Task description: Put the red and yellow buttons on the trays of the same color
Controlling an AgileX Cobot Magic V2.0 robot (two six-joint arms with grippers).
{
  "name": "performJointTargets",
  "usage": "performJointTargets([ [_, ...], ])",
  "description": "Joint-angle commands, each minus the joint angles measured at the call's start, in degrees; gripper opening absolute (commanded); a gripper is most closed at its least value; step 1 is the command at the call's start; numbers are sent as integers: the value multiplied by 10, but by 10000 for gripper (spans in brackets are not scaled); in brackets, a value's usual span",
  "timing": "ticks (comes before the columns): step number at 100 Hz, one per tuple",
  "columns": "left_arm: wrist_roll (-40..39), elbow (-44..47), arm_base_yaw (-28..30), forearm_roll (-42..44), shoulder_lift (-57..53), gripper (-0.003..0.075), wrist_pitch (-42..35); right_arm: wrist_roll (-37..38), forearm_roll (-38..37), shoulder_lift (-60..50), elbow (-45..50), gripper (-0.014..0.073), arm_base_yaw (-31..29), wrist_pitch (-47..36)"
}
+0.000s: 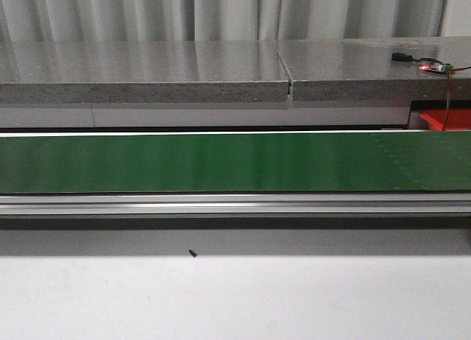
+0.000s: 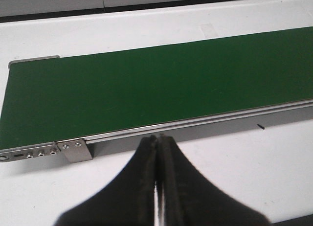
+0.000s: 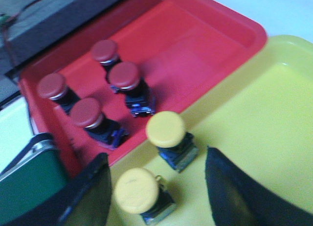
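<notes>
While right pincer [image 3: 156,187] gapes empty: four red buttons [image 3: 122,75], two yellow buttons [image 3: 165,128]; left pincer [image 2: 159,140] closed, empty.

red tray [image 1: 447,120] cropped, right wrist view blurred

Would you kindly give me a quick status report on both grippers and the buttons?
Left gripper shut, empty, beside bare green belt. Right gripper open over yellow tray. Two yellow buttons there, four red buttons in red tray. No obstruction seen.

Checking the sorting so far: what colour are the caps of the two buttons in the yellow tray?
Both caps are yellow, clearest in the right wrist view.
</notes>
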Motion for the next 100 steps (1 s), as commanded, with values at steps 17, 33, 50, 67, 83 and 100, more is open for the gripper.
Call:
performJointTargets([
  [17, -5, -14, -4, -10, 1, -19, -35, -47, -7, -62, -18, -9, 109, -4],
  [33, -5, -14, -4, -10, 1, -19, -35, -47, -7, -77, -18, -64, 181, -3],
  [50, -5, -14, -4, -10, 1, -19, -35, -47, -7, -98, -18, -64, 250, -3],
  [67, -5, -14, -4, -10, 1, -18, -35, -47, -7, -132, -18, -64, 289, 1],
  [83, -5, -14, -4, -10, 1, -19, -35, -47, -7, -166, -18, -64, 307, 13],
  [100, -5, -14, -4, -10, 1, -19, -35, -47, -7, -183, -18, -64, 307, -11],
])
